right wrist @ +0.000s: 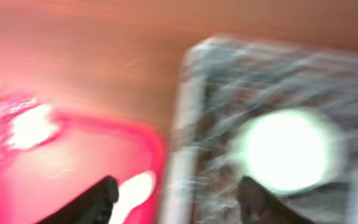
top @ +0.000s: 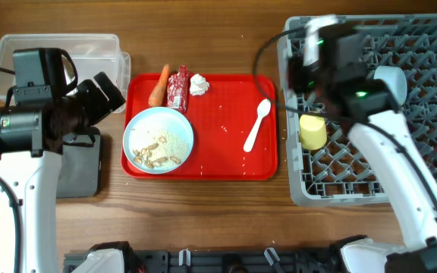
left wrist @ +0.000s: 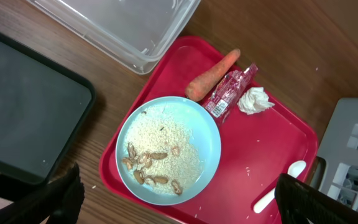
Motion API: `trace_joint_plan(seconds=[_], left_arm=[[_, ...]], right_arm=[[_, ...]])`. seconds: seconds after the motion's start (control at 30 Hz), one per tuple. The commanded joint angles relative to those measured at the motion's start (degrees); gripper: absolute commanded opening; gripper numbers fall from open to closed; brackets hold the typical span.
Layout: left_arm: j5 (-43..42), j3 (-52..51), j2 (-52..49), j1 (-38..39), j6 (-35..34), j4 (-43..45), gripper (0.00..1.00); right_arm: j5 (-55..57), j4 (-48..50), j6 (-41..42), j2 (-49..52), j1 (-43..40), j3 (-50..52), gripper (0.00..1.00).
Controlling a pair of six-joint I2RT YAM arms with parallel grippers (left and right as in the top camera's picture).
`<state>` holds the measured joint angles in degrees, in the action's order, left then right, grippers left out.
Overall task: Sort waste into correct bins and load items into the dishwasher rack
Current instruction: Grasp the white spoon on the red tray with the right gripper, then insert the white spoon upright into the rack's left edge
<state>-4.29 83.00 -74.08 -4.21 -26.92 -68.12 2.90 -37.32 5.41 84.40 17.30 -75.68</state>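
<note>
Hovering left of the scrap-laden plate with left end effector spread wide, likely for grasping; right end effector blurred, apart, near yellow cup loaded in rack.

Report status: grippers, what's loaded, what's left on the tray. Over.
Left gripper open, empty. Right gripper open, view blurred. Yellow cup in the rack. Carrot, wrapper, tissue, spoon, plate with scraps on the red tray; nothing blocking.
</note>
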Motion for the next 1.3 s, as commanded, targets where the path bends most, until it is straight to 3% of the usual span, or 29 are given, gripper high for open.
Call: trace_joint_plan(seconds=[0.0, 0.2, 0.37, 0.47, 0.53, 0.57, 0.7, 0.8, 1.0, 1.13, 1.27], left_arm=[[0.76, 0.48, -0.07, -0.2, -0.55, 0.13, 1.0], [0.76, 0.48, -0.07, -0.2, -0.55, 0.13, 1.0], [0.76, 0.48, -0.07, -0.2, -0.55, 0.13, 1.0], [0.76, 0.48, -0.09, -0.2, -0.55, 0.13, 1.0], [0.76, 0.48, -0.09, -0.2, -0.55, 0.13, 1.0], [0.76, 0.48, -0.09, -0.2, -0.55, 0.13, 1.0], [0.76, 0.48, -0.09, -0.2, -0.55, 0.13, 1.0], [0.76, 0.48, -0.09, -0.2, -0.55, 0.13, 1.0], [0.76, 0.48, -0.09, -0.2, -0.55, 0.13, 1.0], [0.76, 0.48, -0.07, -0.2, -0.55, 0.13, 1.0], [0.76, 0.48, -0.07, -0.2, -0.55, 0.13, 1.0]], right_arm=[[-12.63, -5.6, 20.68, 7.02, 6.75, 0.04, 0.58], [-2.36, -4.42, 38.49, 23.19, 9.33, 0.04, 0.64], [-4.66, -1.81, 41.66, 30.77, 8.33, 0.04, 0.61], [-4.15, -1.6, 41.66, 32.89, 8.33, 0.04, 0.56], [-4.22, -0.76, 41.0, 33.2, 8.33, 0.04, 0.34], [-4.22, -0.7, 40.15, 32.79, 8.33, -0.04, 0.22], [-4.59, 0.94, 28.89, 26.08, 8.33, -0.24, 0.1], [-3.82, 2.14, 19.56, 18.56, 8.31, -0.24, 0.07], [9.44, 5.51, 5.7, 4.57, 4.83, -0.24, 0.04], [15.39, 10.97, -6.43, 6.84, -0.59, 0.04, 0.04], [15.15, 14.36, -10.29, 13.22, -3.74, 0.04, 0.04]])
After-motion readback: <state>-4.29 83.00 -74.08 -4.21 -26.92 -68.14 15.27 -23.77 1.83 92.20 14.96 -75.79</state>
